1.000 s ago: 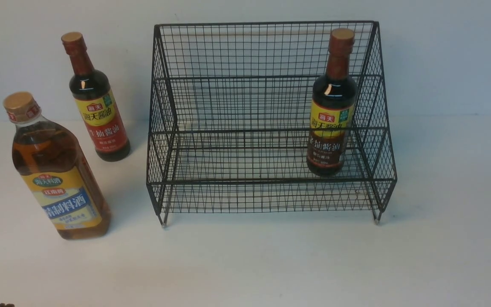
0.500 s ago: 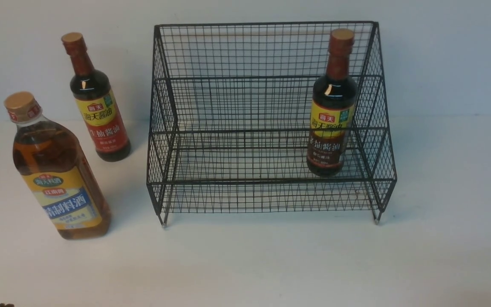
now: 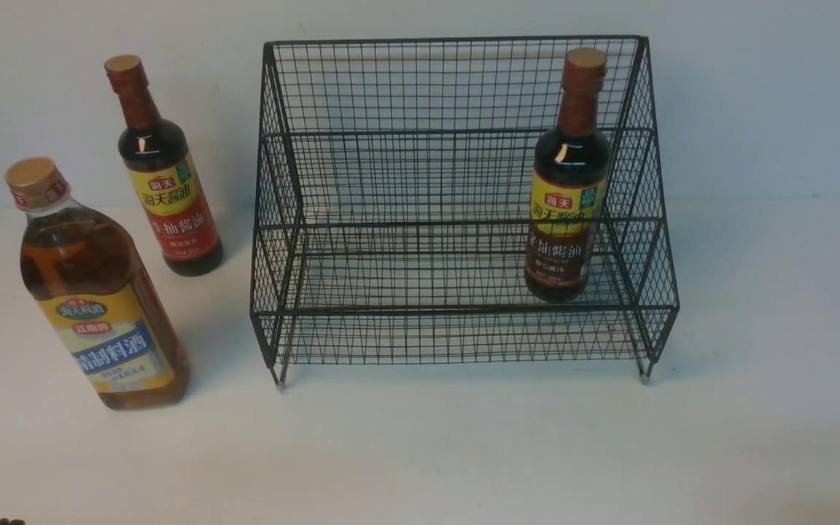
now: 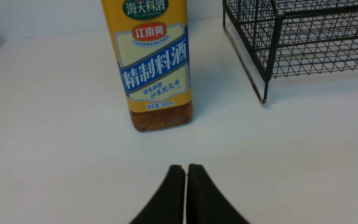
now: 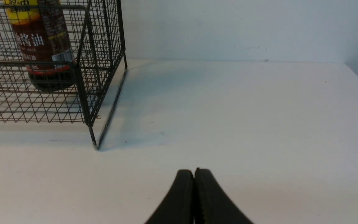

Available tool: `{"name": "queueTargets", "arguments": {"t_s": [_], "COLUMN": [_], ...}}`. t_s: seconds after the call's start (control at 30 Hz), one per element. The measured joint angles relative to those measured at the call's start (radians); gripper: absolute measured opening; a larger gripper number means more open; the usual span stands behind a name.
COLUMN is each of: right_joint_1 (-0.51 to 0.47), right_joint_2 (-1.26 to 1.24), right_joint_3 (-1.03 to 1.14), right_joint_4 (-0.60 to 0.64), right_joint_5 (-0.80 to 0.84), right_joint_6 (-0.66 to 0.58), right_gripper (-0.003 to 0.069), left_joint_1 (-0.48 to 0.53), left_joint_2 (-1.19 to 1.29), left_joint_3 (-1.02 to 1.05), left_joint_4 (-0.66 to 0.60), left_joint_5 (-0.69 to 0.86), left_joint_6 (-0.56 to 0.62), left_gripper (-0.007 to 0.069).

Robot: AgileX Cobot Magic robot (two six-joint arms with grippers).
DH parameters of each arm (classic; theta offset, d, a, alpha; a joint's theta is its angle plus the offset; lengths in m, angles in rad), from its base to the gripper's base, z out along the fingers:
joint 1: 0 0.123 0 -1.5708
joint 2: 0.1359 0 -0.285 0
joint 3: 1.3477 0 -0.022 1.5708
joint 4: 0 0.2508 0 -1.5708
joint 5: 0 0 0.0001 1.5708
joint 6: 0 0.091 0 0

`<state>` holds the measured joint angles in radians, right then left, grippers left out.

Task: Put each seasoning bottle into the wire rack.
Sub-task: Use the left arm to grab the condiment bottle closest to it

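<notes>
One brown-band soy-sauce bottle (image 3: pixel 564 219) upright in wire rack (image 3: pixel 456 182), red-band soy-sauce bottle (image 3: pixel 165 175) and amber cooking-wine bottle (image 3: pixel 95 292) standing outside, left gripper (image 4: pixel 185 168) and right gripper (image 5: pixel 194 172) closed, empty.

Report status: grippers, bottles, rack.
Left gripper shut, empty; right gripper shut, empty. Brown-band bottle in wire rack; red-band bottle and amber bottle outside, left of it. Nothing blocks the rack's open front.

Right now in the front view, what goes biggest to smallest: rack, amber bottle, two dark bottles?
1. Wire rack.
2. Amber bottle, though it stands nearest.
3. Red-label bottle and brown-label bottle look alike: tie.
</notes>
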<state>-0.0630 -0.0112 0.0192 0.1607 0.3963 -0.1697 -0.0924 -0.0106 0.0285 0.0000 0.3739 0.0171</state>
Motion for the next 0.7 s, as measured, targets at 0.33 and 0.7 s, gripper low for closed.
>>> {"name": "queueTargets", "arguments": {"t_s": [0.33,0.7], "right_joint_1": [0.0,0.0], "right_joint_2": [0.0,0.0], "right_joint_3": [0.0,0.0], "right_joint_4": [0.0,0.0], "right_joint_5": [0.0,0.0], "right_joint_6": [0.004,0.004], "right_gripper": [-0.0015,-0.0015], "left_joint_1": [0.0,0.0], "left_joint_2": [0.0,0.0], "left_joint_3": [0.0,0.0], "left_joint_4": [0.0,0.0], "left_joint_5": [0.0,-0.007], "left_joint_6": [0.0,0.0], "left_gripper": [-0.0005,-0.0005]}}
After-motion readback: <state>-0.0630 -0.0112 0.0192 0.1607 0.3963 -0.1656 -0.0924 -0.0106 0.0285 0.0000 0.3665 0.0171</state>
